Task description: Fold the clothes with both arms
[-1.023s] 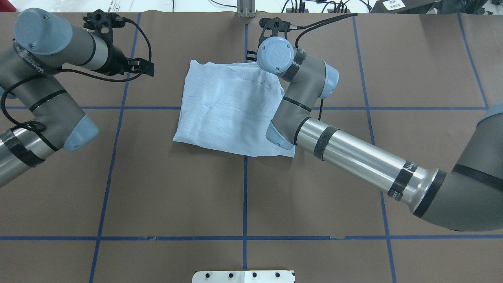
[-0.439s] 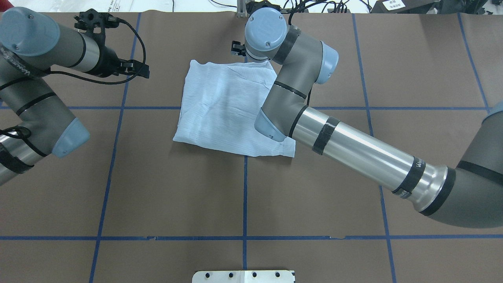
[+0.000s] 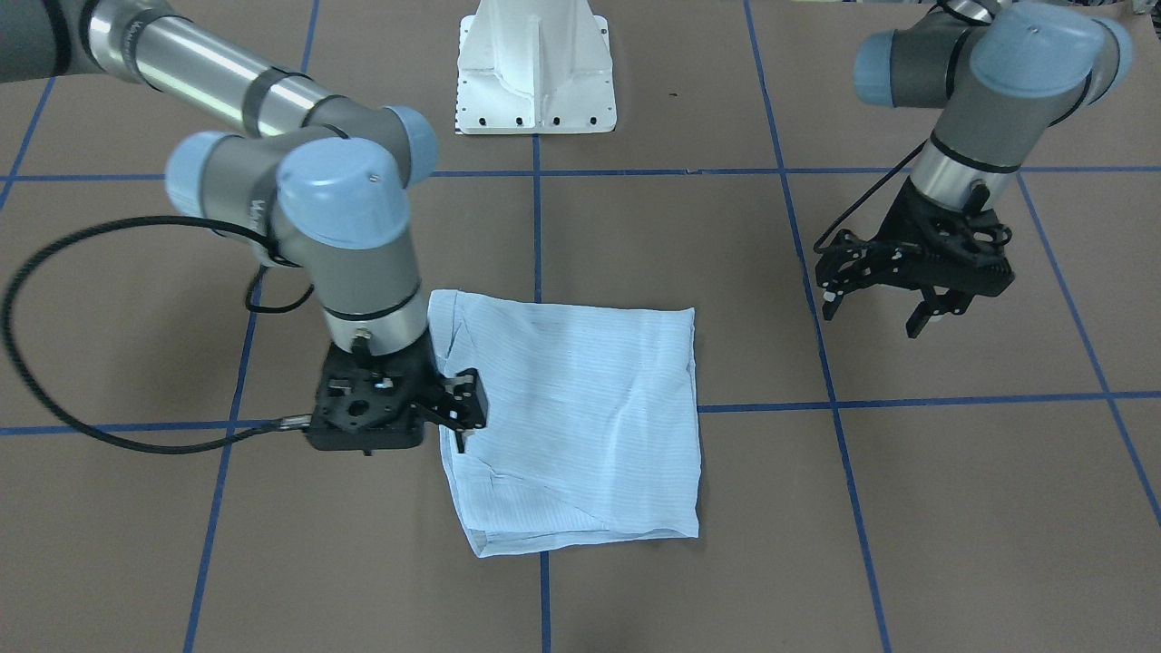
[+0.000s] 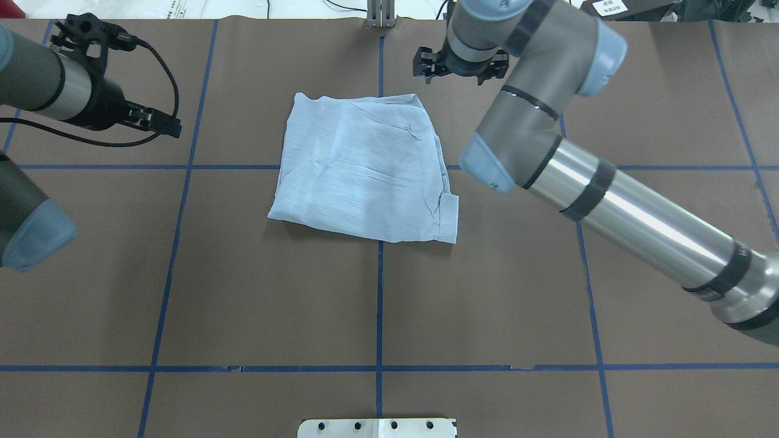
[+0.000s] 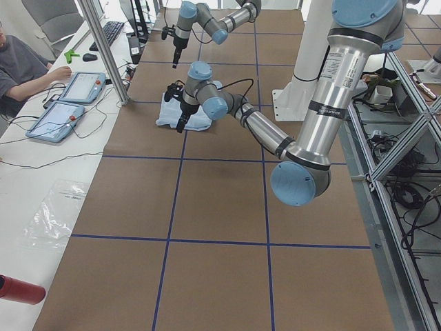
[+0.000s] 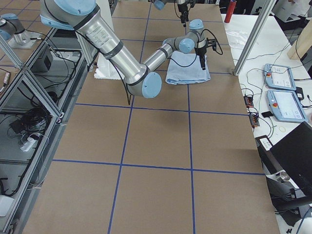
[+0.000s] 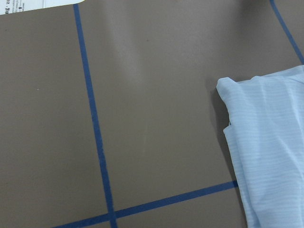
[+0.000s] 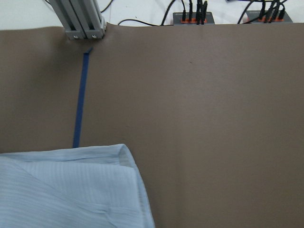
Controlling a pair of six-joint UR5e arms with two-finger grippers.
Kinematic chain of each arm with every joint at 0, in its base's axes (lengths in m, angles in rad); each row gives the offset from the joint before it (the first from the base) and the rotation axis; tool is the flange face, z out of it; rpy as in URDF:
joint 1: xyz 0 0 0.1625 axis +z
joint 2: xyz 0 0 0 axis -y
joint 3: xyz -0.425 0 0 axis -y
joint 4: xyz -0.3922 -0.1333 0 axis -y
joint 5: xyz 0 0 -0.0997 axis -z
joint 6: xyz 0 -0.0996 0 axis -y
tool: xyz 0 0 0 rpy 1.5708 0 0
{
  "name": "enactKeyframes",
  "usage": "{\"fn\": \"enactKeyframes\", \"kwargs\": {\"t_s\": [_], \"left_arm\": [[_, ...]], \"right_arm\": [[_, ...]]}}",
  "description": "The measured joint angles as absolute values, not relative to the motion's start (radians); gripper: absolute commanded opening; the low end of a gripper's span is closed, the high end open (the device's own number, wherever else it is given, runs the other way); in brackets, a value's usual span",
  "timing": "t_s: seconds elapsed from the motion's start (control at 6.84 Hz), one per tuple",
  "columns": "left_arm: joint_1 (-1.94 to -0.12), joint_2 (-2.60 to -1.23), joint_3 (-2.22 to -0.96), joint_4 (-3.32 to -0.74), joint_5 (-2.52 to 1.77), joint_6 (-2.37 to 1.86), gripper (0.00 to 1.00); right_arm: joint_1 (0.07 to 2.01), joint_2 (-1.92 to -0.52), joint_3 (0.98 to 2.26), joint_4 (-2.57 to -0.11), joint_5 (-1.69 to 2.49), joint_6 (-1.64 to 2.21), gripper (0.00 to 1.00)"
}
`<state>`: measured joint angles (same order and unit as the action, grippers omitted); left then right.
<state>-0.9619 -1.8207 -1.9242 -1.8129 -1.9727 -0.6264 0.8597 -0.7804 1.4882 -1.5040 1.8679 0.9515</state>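
Closest to the right gripper, whose jaws are spread open, lies the shirt. It is folded to a rough square flat on the table, its layered edge just beside and below that gripper. The cloth looks thin, light and limp. It will likely sag, slide layer over layer and crease where pinched, so a hold should take all layers at a corner or folded edge, low against the table. Farther off, well apart from the shirt's opposite edge, the left gripper hangs empty with fingers spread; the corner nearest it would suit it.
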Motion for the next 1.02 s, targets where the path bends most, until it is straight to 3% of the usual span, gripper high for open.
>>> {"fn": "enactKeyframes", "kwargs": {"t_s": [0.44,1.02], "left_arm": [[-1.194,-1.6,-2.006,-1.783,-2.079,-0.207,1.0],[-1.498,-1.38,-1.949,-1.725,-2.174,0.055,1.0]], "right_arm": [[1.088,-1.092,1.801,-1.707,2.071,0.524,1.0],[1.38,-1.453,1.849,-1.758,2.234,0.052,1.0]]}}
